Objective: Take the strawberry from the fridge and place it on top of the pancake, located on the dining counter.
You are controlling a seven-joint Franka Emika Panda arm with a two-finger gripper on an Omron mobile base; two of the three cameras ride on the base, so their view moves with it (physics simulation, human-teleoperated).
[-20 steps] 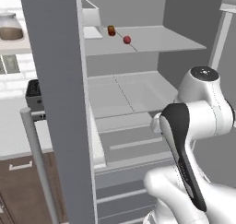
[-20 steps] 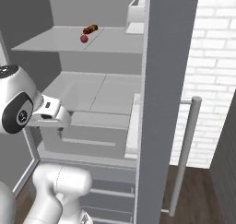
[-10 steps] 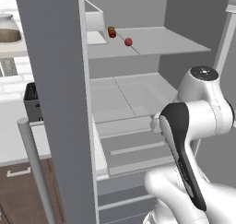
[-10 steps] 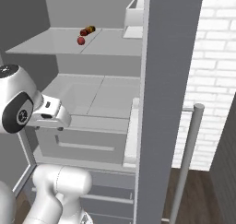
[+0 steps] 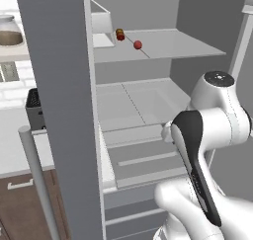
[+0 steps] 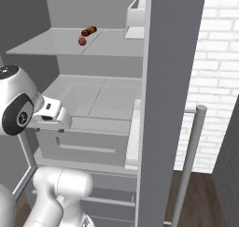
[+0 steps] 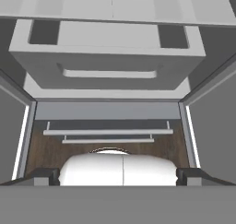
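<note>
Left base view: strawberry point(image 5: 138, 45) near shelf edge in open fridge point(image 5: 148, 105); hand point(image 7: 118, 174) spread wide, empty.

You see the fridge's upper shelf point(image 5: 173, 44) carrying the strawberry point(image 5: 138, 45), just in front of a small brown jar point(image 5: 119, 34) and near a white box point(image 5: 101, 24).

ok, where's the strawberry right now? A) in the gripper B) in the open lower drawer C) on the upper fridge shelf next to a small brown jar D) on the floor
C: the strawberry sits on the upper shelf of the fridge, just in front of the small brown jar, with nothing gripping it.
</note>
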